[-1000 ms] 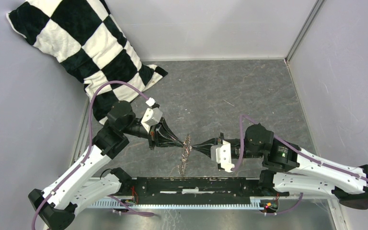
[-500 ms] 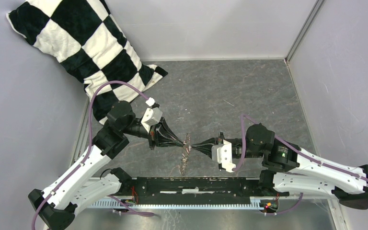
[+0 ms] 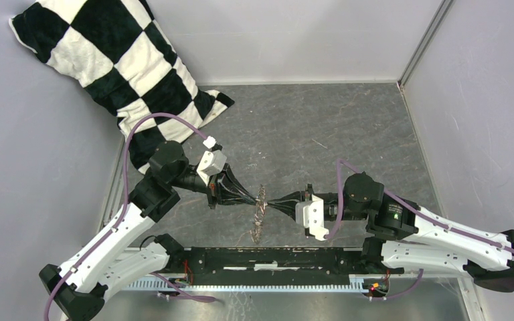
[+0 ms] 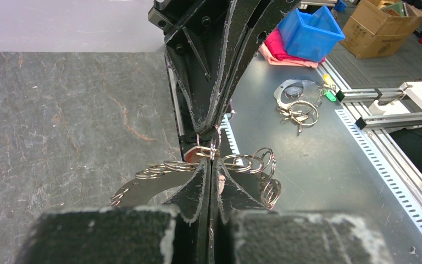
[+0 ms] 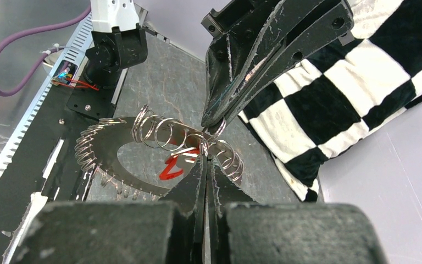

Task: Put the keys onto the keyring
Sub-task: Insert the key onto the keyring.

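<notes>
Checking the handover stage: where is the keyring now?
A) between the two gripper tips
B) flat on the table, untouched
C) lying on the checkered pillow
A: the keyring stands on edge where the left gripper and the right gripper, both shut, meet tip to tip.

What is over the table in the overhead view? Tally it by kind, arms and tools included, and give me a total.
Arms: 2 (left arm, right arm)
Tools: 2 (left tool, right tool), both shut on the ring cluster
Keyring: 1 (keyring, hanging between the tools)
Checkered cloth: 1 (checkered cloth)
Total: 6
</notes>
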`<state>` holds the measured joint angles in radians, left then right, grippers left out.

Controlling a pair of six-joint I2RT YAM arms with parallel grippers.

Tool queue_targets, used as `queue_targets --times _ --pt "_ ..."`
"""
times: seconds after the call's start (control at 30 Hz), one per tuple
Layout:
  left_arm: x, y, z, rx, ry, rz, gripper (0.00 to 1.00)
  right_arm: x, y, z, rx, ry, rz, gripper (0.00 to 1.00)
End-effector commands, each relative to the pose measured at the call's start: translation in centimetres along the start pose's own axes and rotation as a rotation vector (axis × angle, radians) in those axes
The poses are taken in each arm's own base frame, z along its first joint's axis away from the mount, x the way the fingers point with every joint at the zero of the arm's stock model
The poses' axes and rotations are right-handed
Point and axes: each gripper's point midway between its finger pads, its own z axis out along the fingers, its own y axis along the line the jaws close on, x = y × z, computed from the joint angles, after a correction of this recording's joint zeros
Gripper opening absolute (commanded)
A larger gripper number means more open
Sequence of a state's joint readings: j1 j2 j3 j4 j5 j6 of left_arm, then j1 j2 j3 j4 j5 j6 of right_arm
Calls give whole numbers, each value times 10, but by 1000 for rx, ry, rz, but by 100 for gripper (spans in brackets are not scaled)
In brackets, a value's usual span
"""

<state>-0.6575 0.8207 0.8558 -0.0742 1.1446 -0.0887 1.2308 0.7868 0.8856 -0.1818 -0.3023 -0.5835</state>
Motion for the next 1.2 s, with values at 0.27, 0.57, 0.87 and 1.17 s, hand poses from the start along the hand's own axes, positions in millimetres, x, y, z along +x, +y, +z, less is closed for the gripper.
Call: queue_targets --times 0.27,0.57,0.87,1.17 --pt "-18 -8 -2 25 -34 83 2 -13 -16 -5 57 -12 -40 0" --pt "-20 -5 -2 6 -40 87 2 -20 -15 -5 44 -38 -30 0" --pt "-21 4 -2 -40 -47 89 2 -28 -14 -5 38 -74 -22 0" --pt "-17 -2 -2 -13 -35 77 2 -24 -21 -6 73 -52 -35 0"
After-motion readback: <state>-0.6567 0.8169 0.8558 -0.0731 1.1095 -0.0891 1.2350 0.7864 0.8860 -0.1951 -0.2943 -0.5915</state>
